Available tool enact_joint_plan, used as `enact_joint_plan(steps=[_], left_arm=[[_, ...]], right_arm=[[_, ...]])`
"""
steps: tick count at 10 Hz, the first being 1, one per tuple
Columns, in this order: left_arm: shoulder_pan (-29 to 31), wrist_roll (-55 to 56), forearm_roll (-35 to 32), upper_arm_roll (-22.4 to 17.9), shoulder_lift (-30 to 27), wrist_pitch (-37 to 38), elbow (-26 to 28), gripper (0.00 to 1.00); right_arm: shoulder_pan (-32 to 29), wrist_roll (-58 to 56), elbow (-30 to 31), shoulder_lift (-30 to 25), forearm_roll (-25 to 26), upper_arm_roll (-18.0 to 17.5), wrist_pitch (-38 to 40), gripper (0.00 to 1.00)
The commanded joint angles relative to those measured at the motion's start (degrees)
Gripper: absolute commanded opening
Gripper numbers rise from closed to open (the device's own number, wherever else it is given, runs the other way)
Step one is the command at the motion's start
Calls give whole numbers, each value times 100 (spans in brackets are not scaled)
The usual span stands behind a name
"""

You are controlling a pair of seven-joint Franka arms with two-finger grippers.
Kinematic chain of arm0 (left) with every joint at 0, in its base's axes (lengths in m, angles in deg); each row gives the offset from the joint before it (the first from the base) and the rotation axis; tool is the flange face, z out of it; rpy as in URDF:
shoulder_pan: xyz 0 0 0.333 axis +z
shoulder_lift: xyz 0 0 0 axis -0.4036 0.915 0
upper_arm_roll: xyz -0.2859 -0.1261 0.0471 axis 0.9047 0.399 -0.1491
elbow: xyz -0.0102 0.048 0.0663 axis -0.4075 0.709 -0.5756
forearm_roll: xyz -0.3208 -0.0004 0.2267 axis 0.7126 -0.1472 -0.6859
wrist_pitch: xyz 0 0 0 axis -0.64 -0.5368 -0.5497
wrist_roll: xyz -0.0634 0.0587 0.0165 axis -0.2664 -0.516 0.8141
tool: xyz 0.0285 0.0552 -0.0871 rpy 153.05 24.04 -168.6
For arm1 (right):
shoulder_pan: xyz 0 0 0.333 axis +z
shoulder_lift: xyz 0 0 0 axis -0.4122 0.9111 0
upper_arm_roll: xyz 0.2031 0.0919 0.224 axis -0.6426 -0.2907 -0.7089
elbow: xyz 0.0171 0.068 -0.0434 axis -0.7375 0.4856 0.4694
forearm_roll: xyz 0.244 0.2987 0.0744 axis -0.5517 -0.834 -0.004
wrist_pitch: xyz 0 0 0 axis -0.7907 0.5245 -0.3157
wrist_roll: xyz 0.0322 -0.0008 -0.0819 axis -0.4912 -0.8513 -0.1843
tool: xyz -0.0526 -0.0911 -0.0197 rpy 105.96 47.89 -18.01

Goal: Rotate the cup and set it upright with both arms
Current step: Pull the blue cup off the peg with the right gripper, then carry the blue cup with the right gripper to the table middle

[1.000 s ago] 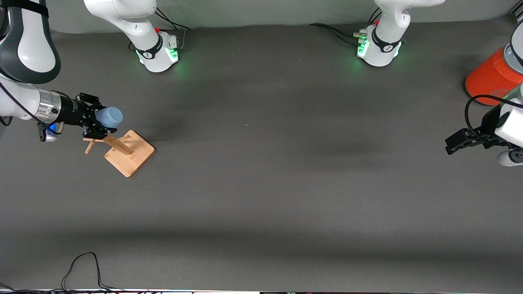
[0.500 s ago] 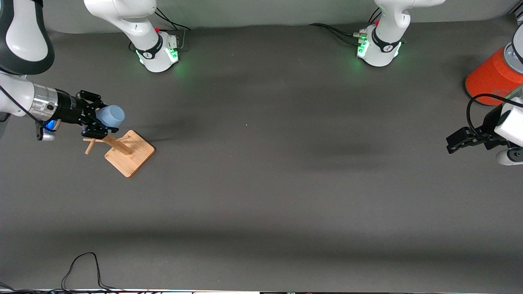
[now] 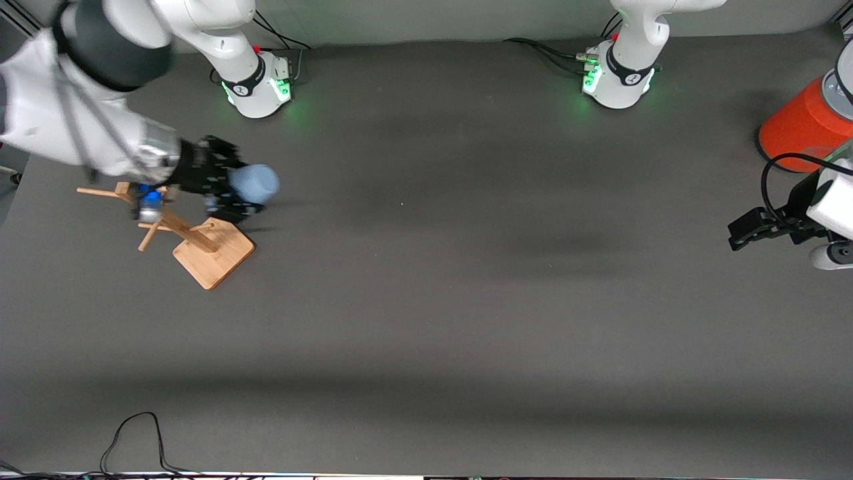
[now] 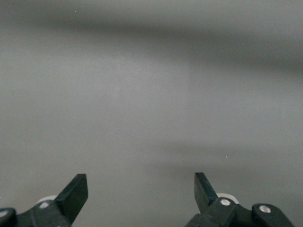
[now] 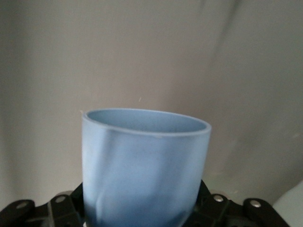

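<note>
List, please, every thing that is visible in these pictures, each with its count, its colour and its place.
cup: one, light blue, held in the air by the right gripper, above the table beside the wooden stand.
wooden stand: one, light wood, square base with pegs, on the table toward the right arm's end.
can: one, orange-red with a grey lid, at the left arm's end of the table.
cable: one, black, at the table edge nearest the front camera.
table: one, dark grey.
right gripper: one, black, shut on the cup.
left gripper: one, black, open and empty, waiting over the left arm's end of the table.
</note>
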Motion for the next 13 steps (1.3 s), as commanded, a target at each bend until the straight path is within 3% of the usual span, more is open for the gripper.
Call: enact_joint_plan(steps=[1, 2, 5, 7, 11, 13], left_arm=[[-6, -59, 46, -11, 32, 154, -124, 100], [-6, -59, 55, -11, 32, 154, -124, 100], [-6, -50, 63, -11, 32, 154, -116, 100], [3, -42, 63, -11, 32, 154, -116, 100], [30, -50, 72, -20, 50, 145, -107, 100], [30, -42, 72, -20, 50, 145, -116, 100]], right_arm=[[395, 1150, -214, 724, 489, -616, -876, 26], [711, 1930, -327, 1058, 850, -855, -1334, 26], [1906, 4208, -1354, 2455, 2615, -875, -1496, 26], [2382, 4941, -1515, 3194, 3224, -866, -1531, 26], [2700, 5558, -1471, 4144, 4025, -857, -2022, 26], [2726, 5804, -1488, 4426, 4070, -857, -2470, 29]])
